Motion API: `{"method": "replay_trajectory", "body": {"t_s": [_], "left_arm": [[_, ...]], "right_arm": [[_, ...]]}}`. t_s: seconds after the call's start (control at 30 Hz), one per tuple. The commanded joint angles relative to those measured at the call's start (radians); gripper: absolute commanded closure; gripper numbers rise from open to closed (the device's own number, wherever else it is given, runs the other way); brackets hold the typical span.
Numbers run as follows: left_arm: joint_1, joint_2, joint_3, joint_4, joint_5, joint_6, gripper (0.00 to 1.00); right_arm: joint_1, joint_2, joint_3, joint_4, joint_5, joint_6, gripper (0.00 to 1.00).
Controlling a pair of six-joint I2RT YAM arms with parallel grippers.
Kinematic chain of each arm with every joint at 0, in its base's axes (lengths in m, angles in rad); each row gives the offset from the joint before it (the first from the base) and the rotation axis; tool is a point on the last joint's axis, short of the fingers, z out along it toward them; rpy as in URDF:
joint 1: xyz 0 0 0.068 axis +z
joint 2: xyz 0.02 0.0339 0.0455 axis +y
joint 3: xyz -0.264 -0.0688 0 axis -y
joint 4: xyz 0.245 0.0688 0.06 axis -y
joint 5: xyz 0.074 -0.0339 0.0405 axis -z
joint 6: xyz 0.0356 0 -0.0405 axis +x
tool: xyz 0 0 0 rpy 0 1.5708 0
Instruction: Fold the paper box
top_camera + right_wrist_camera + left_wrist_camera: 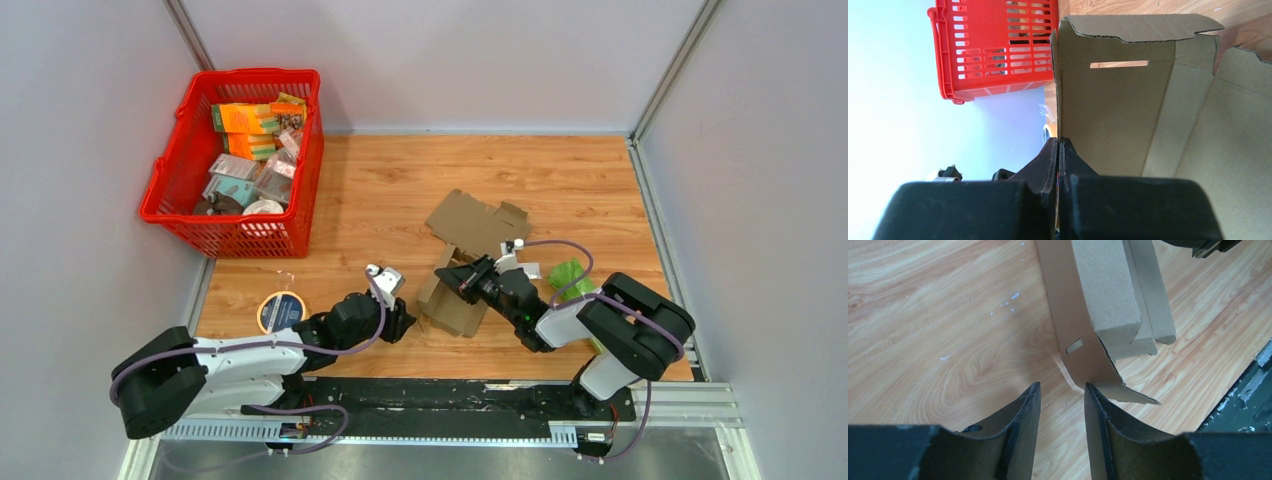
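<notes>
The brown paper box (pixel 472 226) lies partly folded on the wooden table, one side panel raised near the arms. In the right wrist view, my right gripper (pixel 1058 140) is shut on the edge of an upright slotted wall of the box (pixel 1113 110). In the top view that gripper (pixel 457 281) sits at the box's near left side. My left gripper (pixel 406 322) is just left of the box's near corner. Its fingers (pixel 1062 386) are open with only bare wood between them. A bent corner flap of the box (pixel 1093 365) lies just ahead of the right fingertip (pixel 1094 395).
A red basket (pixel 240 236) full of small packages stands at the back left, also seen in the right wrist view (pixel 998 80). A roll of tape (pixel 281 310) lies just beyond the left arm. A green object (pixel 570 276) sits right of the box. Grey walls enclose the table.
</notes>
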Motion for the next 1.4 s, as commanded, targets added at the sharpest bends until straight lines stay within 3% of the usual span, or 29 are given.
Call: {"method": "replay_trajectory", "body": {"t_s": [0.0,0.57,0.97,1.37], "left_arm": [[-0.014,0.043,0.057,0.121,0.011,0.049,0.54],[-0.083,0.195,0.08,0.271,-0.15,0.074,0.53],[-0.097,0.061,0.022,0.244,-0.086,0.032,0.46],[-0.097,0.165,0.076,0.26,-0.19,0.047,0.46]], "right_arm": [[-0.004,0.038,-0.015,0.089,0.031,0.076,1.0],[0.032,0.038,-0.022,-0.008,0.098,0.185,1.0],[0.036,0.003,-0.018,-0.085,0.104,0.172,1.0],[0.068,0.023,-0.015,-0.073,0.118,0.228,1.0]]}}
